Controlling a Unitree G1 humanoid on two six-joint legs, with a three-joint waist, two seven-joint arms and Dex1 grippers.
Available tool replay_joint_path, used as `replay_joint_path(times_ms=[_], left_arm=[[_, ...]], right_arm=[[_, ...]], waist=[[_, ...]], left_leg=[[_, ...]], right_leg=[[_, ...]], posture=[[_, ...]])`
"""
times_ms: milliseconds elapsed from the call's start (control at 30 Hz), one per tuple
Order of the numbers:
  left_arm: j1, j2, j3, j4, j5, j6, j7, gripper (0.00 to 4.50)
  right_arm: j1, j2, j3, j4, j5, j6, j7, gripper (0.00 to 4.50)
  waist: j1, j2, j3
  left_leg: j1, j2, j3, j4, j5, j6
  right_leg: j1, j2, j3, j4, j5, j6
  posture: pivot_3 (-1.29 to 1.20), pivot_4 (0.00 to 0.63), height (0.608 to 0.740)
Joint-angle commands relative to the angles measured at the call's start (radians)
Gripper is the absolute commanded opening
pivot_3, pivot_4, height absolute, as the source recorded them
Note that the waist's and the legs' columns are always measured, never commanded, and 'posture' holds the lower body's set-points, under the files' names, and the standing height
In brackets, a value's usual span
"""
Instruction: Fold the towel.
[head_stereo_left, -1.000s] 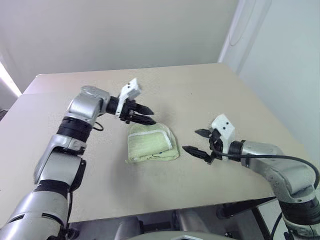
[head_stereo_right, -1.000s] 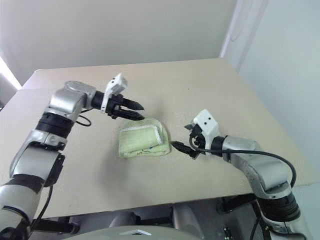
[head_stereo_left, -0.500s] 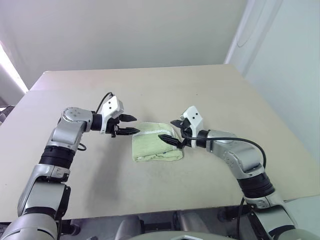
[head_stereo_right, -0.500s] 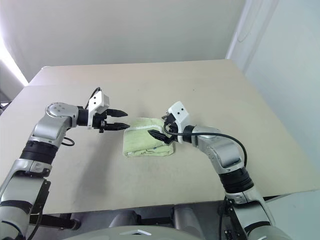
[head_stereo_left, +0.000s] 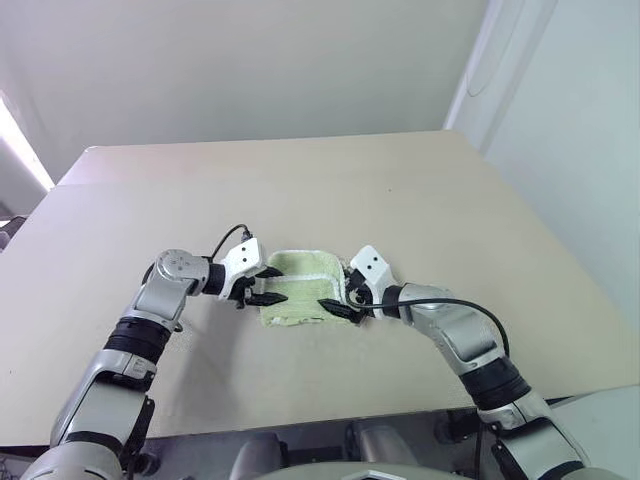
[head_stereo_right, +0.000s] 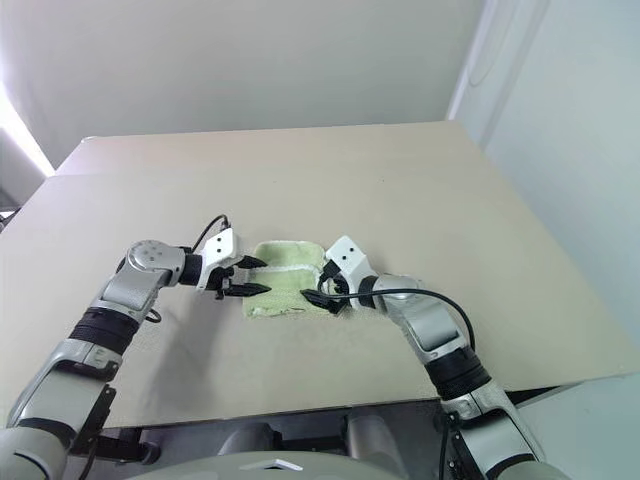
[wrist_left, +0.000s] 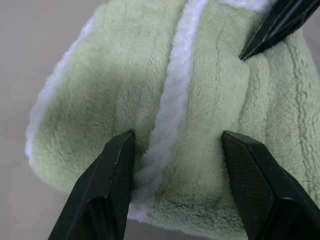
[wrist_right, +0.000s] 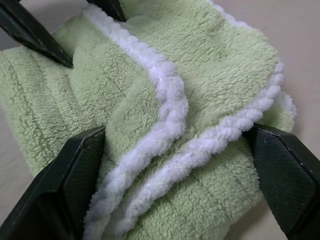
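From my left eye, the towel (head_stereo_left: 303, 288) lies as a folded green bundle near the middle of the desk (head_stereo_left: 420, 190), and it sits directly between my two hands. My left end effector (head_stereo_left: 268, 285) comes at it from my left side, fingers apart, tips past the towel's left edge, over its left part. My right end effector (head_stereo_left: 335, 297) comes from the opposite side, fingers spread wide over the towel's right end. Both are about equally near; neither has a grip that I can make out. The bundle's longer side seems to run away from me across the desk, so I am bracketing its short dimension.

My right eye gives the same layout: towel (head_stereo_right: 285, 282) between the hands, bare desk all round, nothing standing in the way.

Through my left wrist, the towel (wrist_left: 200, 115) lies straight ahead, its white stitched edging (wrist_left: 172, 105) running away between my two spread fingers (wrist_left: 107, 195). The cloth already sits in the gap. A black tip of my other end effector (wrist_left: 270, 30) presses onto the far side of the pile.

Through my right wrist, the towel (wrist_right: 165, 85) lies between my widely parted fingers (wrist_right: 75, 175), two white edges curving across it. My left hand's tips (wrist_right: 35, 35) show beyond. I judge that closing either hand would catch several layers.
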Motion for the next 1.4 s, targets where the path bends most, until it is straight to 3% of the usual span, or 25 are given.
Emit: replay_joint_path(times_ms=[33,167,367,467,567,867,1067,1400], left_arm=[[-0.052,-0.04,0.032,0.027,-0.029,0.009,0.012,2.83],[-0.093,-0.03,0.068,-0.009,-0.073,0.056,-0.035,2.83],[-0.104,0.068,0.112,-0.267,-0.258,0.342,-0.21,2.83],[-0.101,0.133,0.116,-0.258,-0.232,0.325,-0.222,2.83],[-0.08,0.187,0.116,-0.221,-0.186,0.244,-0.22,2.83],[0.093,0.269,0.274,-0.391,-0.297,0.135,-0.243,2.83],[0.221,0.306,0.286,-0.491,-0.302,0.12,-0.235,2.83],[0.253,0.304,0.228,-0.677,-0.304,0.216,-0.147,2.83]], right_arm=[[-0.027,0.008,-0.034,-0.013,0.006,0.01,0.007,4.5],[-0.027,-0.016,-0.111,-0.099,0.068,0.047,0.038,4.5],[0.022,-0.062,-0.165,-0.236,0.144,0.092,0.093,4.5],[0.03,-0.102,-0.16,-0.311,0.147,0.082,0.118,4.5],[0.021,-0.17,-0.078,-0.343,0.045,-0.002,0.138,4.5],[0.012,-0.237,0.062,-0.335,-0.103,-0.235,0.231,4.5],[-0.022,-0.245,0.11,-0.289,-0.149,-0.331,0.31,4.5],[-0.063,-0.17,0.199,-0.054,-0.31,-0.507,0.295,4.5]], waist=[[0.003,0.0,0.0],[0.0,0.0,0.0],[-0.006,0.0,0.0],[-0.013,0.001,0.0],[-0.022,0.001,0.0],[-0.022,0.001,0.001],[-0.021,0.001,0.001],[-0.024,0.0,0.001]], left_leg=[[0.0,0.0,0.0,0.0,0.0,0.0],[-0.001,0.0,0.0,0.0,0.0,0.0],[-0.002,0.0,-0.001,-0.001,0.0,0.0],[-0.002,0.0,-0.001,-0.001,0.0,0.0],[-0.001,0.0,0.0,-0.001,0.0,0.0],[-0.002,0.001,0.0,-0.001,0.0,0.0],[-0.001,0.001,0.001,-0.001,0.0,0.0],[-0.001,0.001,0.001,-0.001,0.0,0.0]], right_leg=[[0.0,0.0,0.0,0.0,0.0,0.0],[0.0,0.0,0.0,0.0,0.0,0.001],[-0.002,0.0,0.0,-0.001,0.002,0.004],[-0.002,0.0,0.0,-0.001,0.0,0.001],[-0.001,0.0,0.0,-0.001,0.0,0.001],[-0.003,0.0,0.0,-0.002,0.0,0.001],[-0.002,-0.001,0.0,-0.002,-0.001,0.001],[-0.002,0.0,0.0,-0.001,0.0,0.0]], posture=[[0.0,0.0,0.712],[0.0,0.0,0.712],[0.0,0.0,0.712],[0.0,0.0,0.712],[0.0,0.0,0.712],[0.0,0.0,0.712],[0.0,0.0,0.712],[0.0,0.0,0.712]])
